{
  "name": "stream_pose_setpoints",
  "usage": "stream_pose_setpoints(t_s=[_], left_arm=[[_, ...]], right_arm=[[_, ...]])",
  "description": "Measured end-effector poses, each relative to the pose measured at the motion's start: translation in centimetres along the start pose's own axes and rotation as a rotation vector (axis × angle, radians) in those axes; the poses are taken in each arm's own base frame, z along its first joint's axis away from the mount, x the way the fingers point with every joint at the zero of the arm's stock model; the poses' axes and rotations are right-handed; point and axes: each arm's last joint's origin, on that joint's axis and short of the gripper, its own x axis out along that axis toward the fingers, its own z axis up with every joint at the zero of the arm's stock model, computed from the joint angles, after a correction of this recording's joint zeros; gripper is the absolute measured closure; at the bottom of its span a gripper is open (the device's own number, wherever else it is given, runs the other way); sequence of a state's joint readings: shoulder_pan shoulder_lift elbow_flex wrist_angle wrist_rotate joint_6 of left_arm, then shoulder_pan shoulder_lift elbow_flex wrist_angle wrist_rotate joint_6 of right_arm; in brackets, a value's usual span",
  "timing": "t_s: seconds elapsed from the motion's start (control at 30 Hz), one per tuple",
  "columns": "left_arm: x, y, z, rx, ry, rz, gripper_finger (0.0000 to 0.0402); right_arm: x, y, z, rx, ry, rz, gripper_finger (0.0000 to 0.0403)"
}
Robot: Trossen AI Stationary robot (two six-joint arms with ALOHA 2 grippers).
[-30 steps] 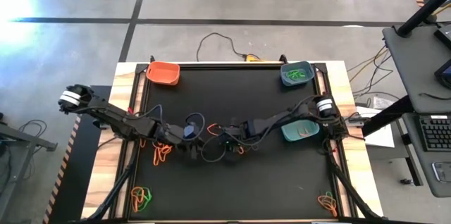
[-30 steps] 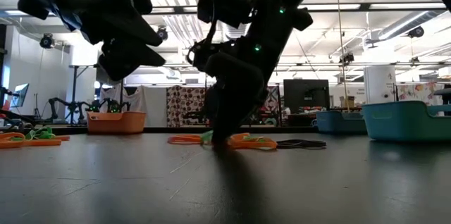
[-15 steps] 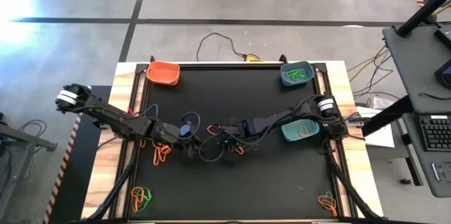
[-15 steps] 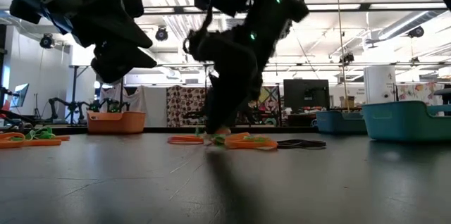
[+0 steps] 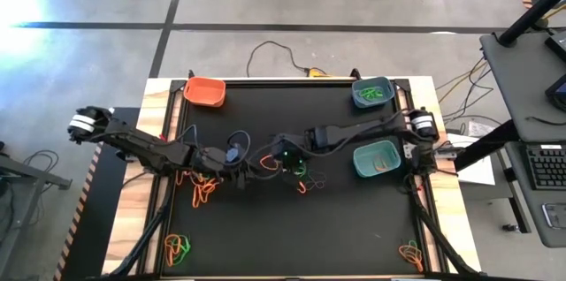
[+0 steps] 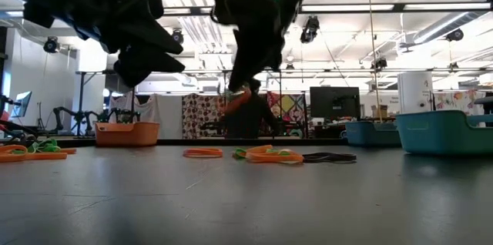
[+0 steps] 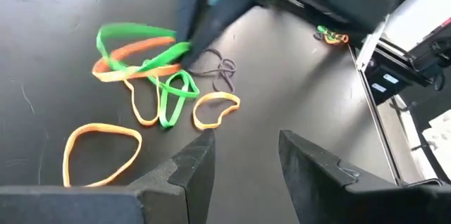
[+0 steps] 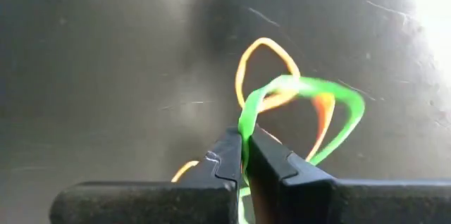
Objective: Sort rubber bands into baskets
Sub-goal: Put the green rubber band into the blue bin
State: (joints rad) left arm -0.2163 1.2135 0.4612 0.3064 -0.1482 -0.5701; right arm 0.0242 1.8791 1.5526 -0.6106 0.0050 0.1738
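Two arms over black mat, right hand pinching green band — left hand parted, empty, workshop behind.

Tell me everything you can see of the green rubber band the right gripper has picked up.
The green rubber band is a thin, flat, bright green loop, pinched at one end in the shut right gripper. It hangs off the black table near its middle, bowed open into an oval. An orange band is caught up with it, crossing through the loop. In the left wrist view both dangle above loose bands on the mat.
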Motion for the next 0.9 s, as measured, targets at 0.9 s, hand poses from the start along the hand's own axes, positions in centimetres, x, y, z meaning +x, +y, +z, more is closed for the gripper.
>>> stream_pose_setpoints(t_s=[0.9], left_arm=[[-1.8, 1.5, -0.2, -0.001, 0.000, 0.070, 0.0260]], right_arm=[[4.5, -7.1, -4.0, 0.136, 0.142, -0.041, 0.0385]])
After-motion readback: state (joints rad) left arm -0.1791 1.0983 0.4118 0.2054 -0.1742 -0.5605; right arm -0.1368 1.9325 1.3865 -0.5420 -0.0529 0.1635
